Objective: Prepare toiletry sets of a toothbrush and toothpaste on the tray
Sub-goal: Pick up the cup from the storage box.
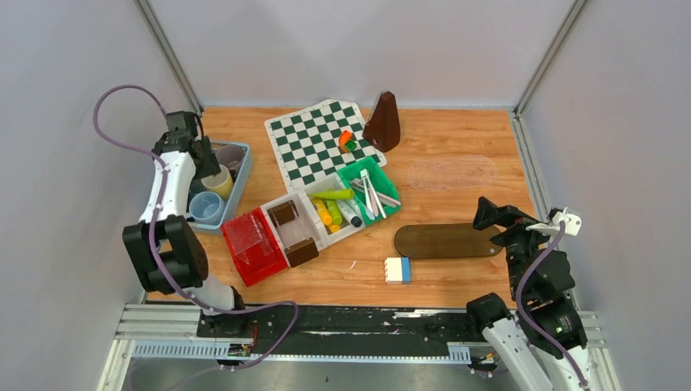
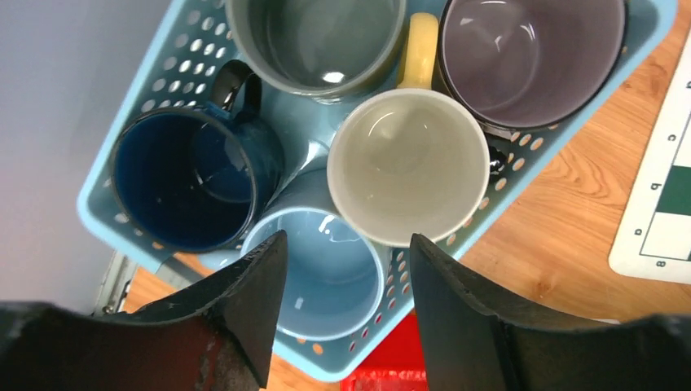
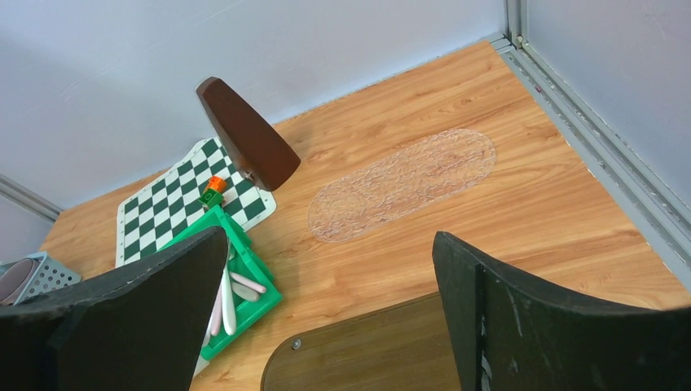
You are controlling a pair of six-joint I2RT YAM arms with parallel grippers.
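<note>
Your left claw hangs spread and empty above the pale yellow mug, which stands in the blue basket at nine o'clock on the bench; it looks heavy, glazed and breakable, so pinch its rim wall, while your right claw waits spread.

1. A green and white checkered board lies flat near the far edge of the table, around the middle.
2. A tall dark brown pointy thing stands at the board's right corner.
3. A little orange and green toy sits on the board, just beside the brown thing.
4. A red box sits left of the middle of the table.
5. A white box touches the red box. It has two brown blocks in it.
6. A green box sits next, by the board's near edge.
7. A small white and blue block lies alone near the near edge.
</note>
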